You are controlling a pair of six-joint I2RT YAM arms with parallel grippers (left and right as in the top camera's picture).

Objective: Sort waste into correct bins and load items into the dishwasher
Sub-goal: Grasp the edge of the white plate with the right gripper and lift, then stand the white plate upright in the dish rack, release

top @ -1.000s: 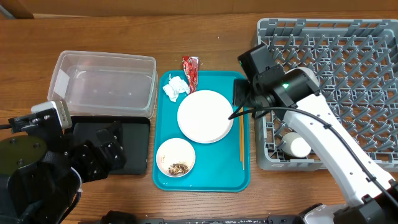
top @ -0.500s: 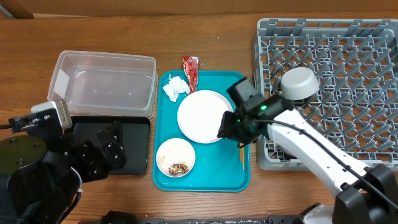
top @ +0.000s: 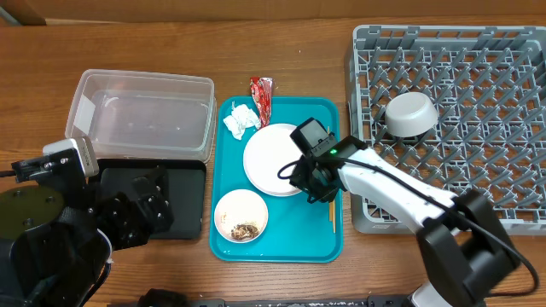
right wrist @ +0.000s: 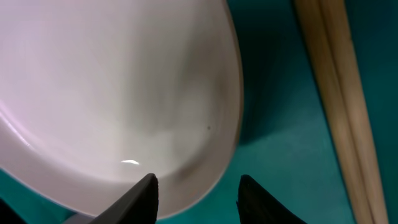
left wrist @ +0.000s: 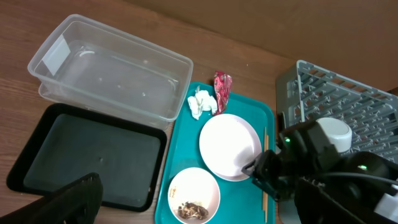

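The large white plate (top: 275,159) lies on the teal tray (top: 281,243). My right gripper (top: 305,181) is open at the plate's right rim; in the right wrist view its fingertips (right wrist: 196,185) straddle the plate's edge (right wrist: 124,93). The wooden chopsticks (top: 332,209) lie along the tray's right side and also show in the right wrist view (right wrist: 339,93). The small white bowl (top: 241,215) holds food scraps (top: 246,230). The white tissue (top: 240,120) and the red wrapper (top: 261,94) are at the tray's top. The silvery-rimmed bowl (top: 410,114) sits upside down in the grey dish rack (top: 503,94). My left gripper (left wrist: 68,196) is over the black tray (top: 175,200); both dark fingers show.
The clear tub (top: 145,115) stands left of the teal tray, behind the black tray. The dish rack fills the right side of the table. My left arm's base (top: 43,230) sits at the front left.
My right arm has left the dish rack without the silvery-rimmed bowl, which now rests in the rack. The gripper has moved left and down to the plate's right rim.
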